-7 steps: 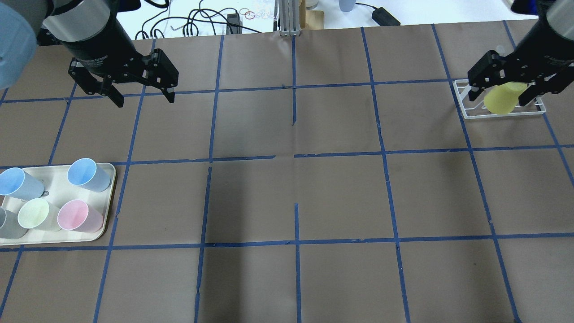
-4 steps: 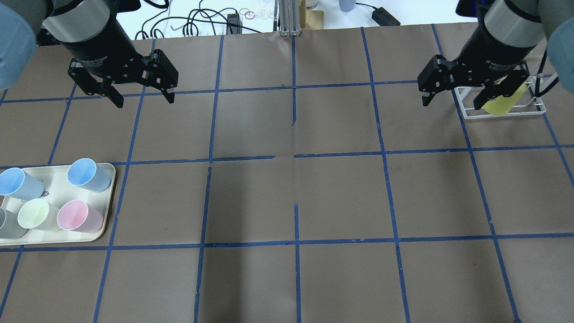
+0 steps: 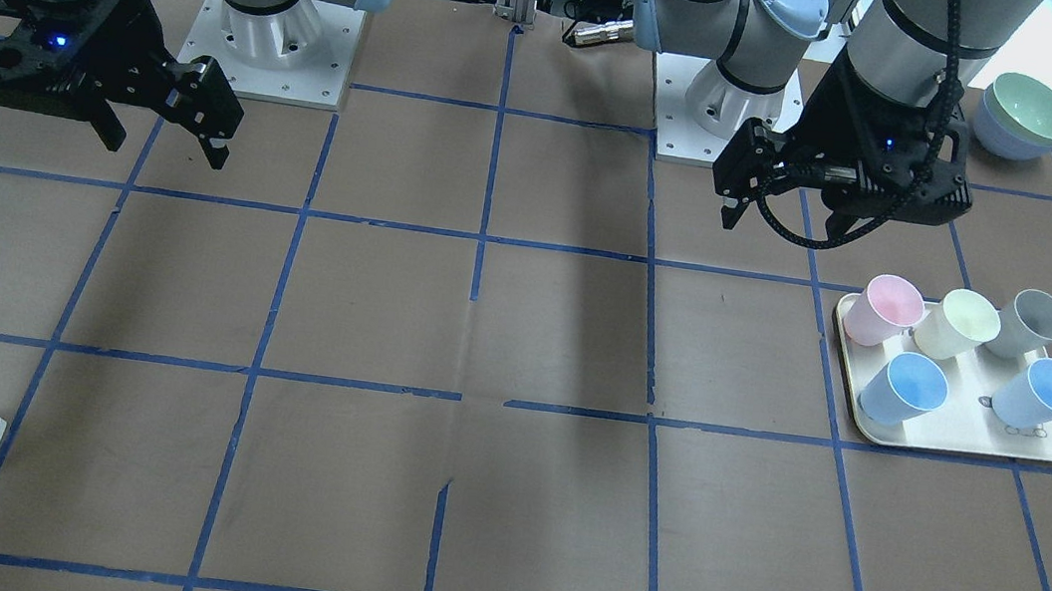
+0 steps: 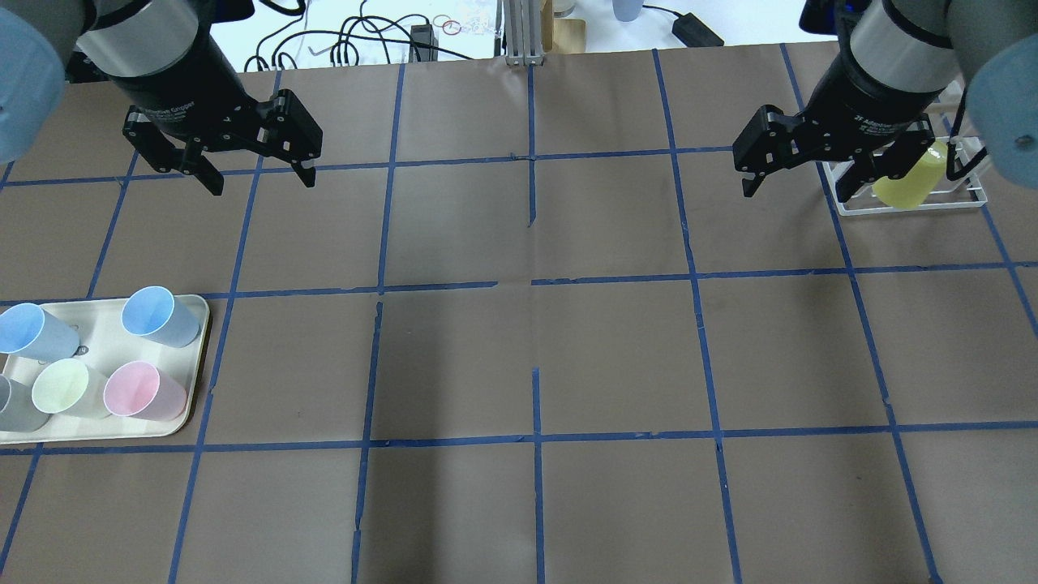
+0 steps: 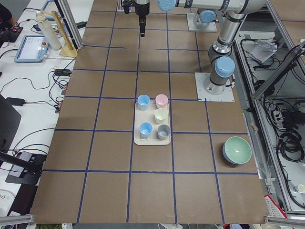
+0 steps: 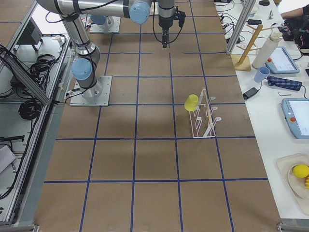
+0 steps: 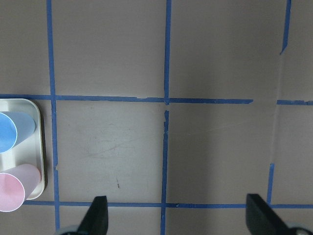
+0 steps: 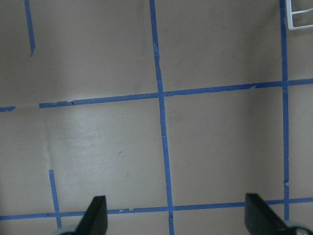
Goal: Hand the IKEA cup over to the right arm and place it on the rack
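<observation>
Two pincers, both empty, logged left to right across the overhead view.

1. Tray (image 4: 199,357), cream. It lies well off to the left pincer's left. It carries five cups: two light blue cups (image 4: 160,315), a pale cream-yellow cup (image 4: 69,388), a pink cup (image 4: 144,389) and a grey cup (image 4: 12,410). The overhead frame cuts off the grey cup. The left wrist view catches only the tray's corner.
2. Left pincer (image 4: 263,184). It hangs above bare table with its fingers spread wide and nothing between them. A thick braided cable (image 3: 785,229) loops under it in the front view.
3. Right pincer (image 4: 795,193). It is likewise spread wide and holds nothing. Its own camera shows bare table between the fingertips (image 8: 95,215).
4. IKEA cup (image 4: 908,182), bright yellow. It sits tilted on the rack, beyond the right pincer and to its right, clear of the fingers. From overhead one finger overlaps its edge, and the front view crops it at the frame edge. Which rod carries it cannot be made out.
5. Rack (image 4: 916,209), white wire. The right arm (image 4: 892,49) partly hides it from overhead. Only a corner enters the right wrist view. It shows whole in the right side view.
</observation>
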